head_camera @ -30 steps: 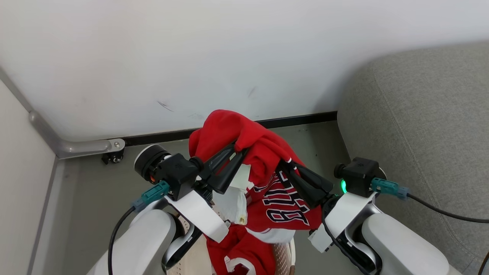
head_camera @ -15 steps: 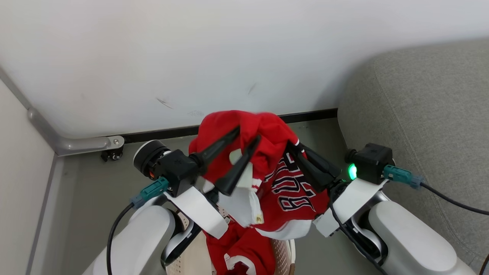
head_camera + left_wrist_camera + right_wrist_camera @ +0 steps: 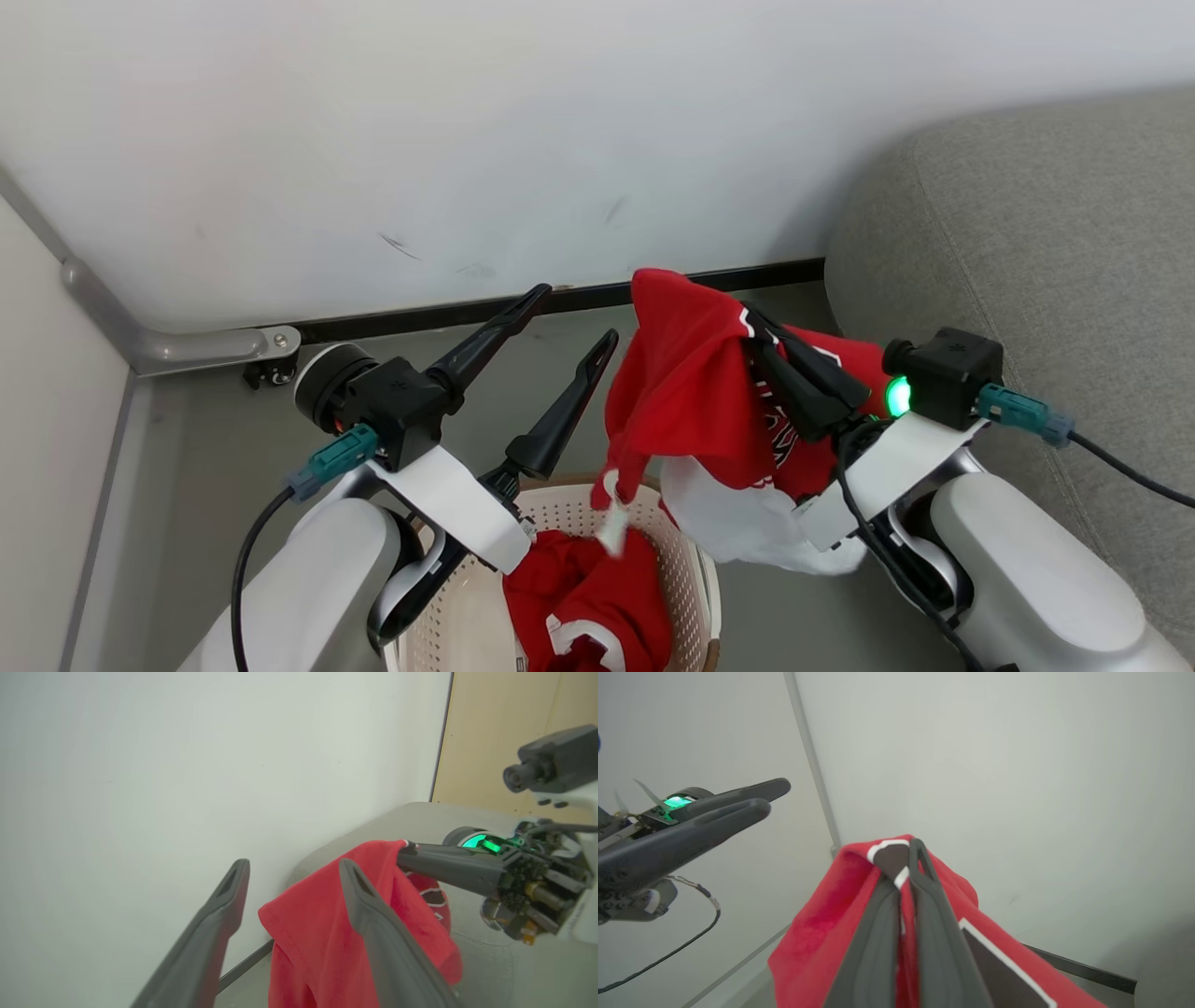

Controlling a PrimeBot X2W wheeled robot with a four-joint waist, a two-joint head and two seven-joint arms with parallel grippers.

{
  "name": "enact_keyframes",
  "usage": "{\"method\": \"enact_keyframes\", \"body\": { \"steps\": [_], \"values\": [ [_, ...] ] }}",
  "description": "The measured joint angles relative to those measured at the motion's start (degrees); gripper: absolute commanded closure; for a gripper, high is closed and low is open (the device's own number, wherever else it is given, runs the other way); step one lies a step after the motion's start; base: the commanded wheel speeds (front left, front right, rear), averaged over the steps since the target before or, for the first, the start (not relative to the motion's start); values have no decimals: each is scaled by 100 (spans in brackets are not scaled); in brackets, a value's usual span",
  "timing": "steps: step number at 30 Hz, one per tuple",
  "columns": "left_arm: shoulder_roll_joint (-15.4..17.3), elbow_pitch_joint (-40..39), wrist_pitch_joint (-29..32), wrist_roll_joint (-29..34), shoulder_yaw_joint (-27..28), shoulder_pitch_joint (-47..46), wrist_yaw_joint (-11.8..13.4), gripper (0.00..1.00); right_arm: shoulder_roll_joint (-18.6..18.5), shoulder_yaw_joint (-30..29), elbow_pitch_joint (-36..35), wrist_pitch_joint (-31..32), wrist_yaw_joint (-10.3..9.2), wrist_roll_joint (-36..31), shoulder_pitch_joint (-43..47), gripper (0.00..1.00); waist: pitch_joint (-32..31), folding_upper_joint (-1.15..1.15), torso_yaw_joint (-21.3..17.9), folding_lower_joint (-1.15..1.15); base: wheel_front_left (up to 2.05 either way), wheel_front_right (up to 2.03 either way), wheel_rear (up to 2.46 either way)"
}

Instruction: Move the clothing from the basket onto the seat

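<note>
A red garment with white trim hangs in the air from my right gripper, which is shut on its upper edge, beside the grey seat. In the right wrist view the fingers pinch the red fabric together. My left gripper is open and empty, a little to the left of the hanging garment; its two fingers stand wide apart. Below, the cream perforated basket holds another red garment with white trim.
A white wall with a black skirting strip stands close behind. A grey metal rail with a small caster runs along the left wall. Grey floor lies left of the basket. A black cable trails from my right wrist over the seat.
My left gripper has opened and let go of the red garment. My right gripper has carried the garment to the right, toward the seat, uncovering the basket below.
</note>
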Motion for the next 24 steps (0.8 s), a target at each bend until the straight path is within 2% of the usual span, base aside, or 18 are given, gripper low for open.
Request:
{"method": "enact_keyframes", "body": {
  "steps": [14,24],
  "values": [
    [25,14,25,-7,-66,-1,0,0,-65,-559,-313,0,0,-132,123,100,143,0,-147,0,0,0,0],
    [3,34,120,-9,-263,-71,0,0,-96,-1129,-652,0,0,-389,359,100,266,0,-445,0,0,0,0]
  ]
}}
